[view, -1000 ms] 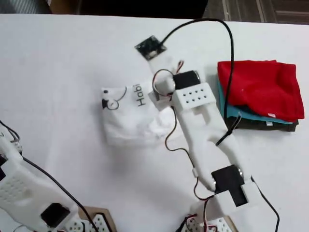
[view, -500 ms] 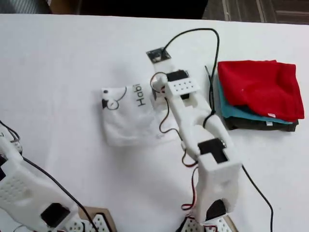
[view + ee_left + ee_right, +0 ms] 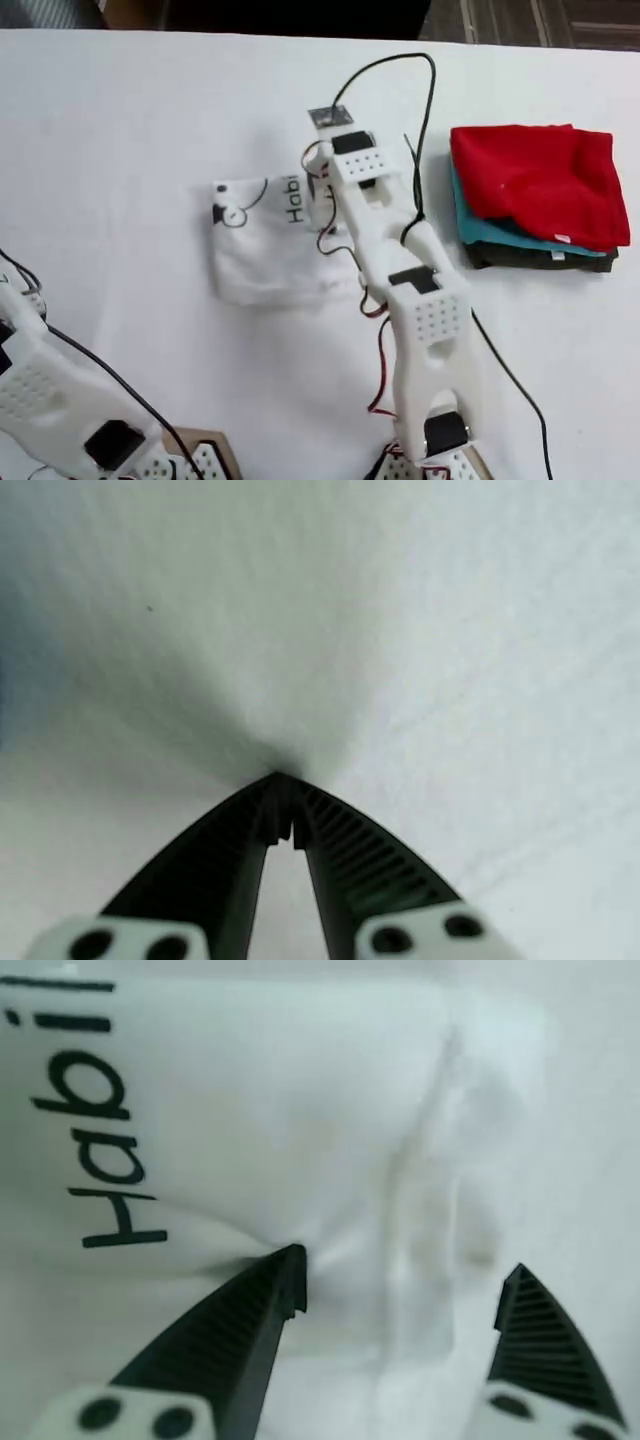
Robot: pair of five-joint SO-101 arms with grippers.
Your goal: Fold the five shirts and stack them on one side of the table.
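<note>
So the right arm has just swung in and straightened out. A second ago its elbow stuck out toward the stack; now it runs pretty much straight up the table (image 3: 120, 120), with the wrist over the far right corner of the white shirt (image 3: 260, 250). The shirt's lower corner was rumpled before and lies flatter now. It hasn't gone anywhere, though, and is well apart from the pile.

The right gripper (image 3: 405, 1272) is spread wide. One finger (image 3: 250, 1330) has its tip dug into the cloth just past the black lettering, so the fabric puckers there. The other tip hangs over the shirt's loose folded edge, and that edge sits between the two. To me it looks like it's lining up a pinch on that edge, either for one more fold or to carry the shirt over — nothing is grasped yet.

The left gripper (image 3: 283, 800) is clenched on nothing, tips together on bare table, and its arm hasn't budged.

Hard to make out:
- From above, the wrist covers the right fingers completely.
- The pile shows a red shirt (image 3: 535, 180), a teal shirt (image 3: 480, 232) and a dark shirt (image 3: 520, 258) under the teal one.
- With the white one that makes four — I can't tell if a fifth is buried in there.
</note>
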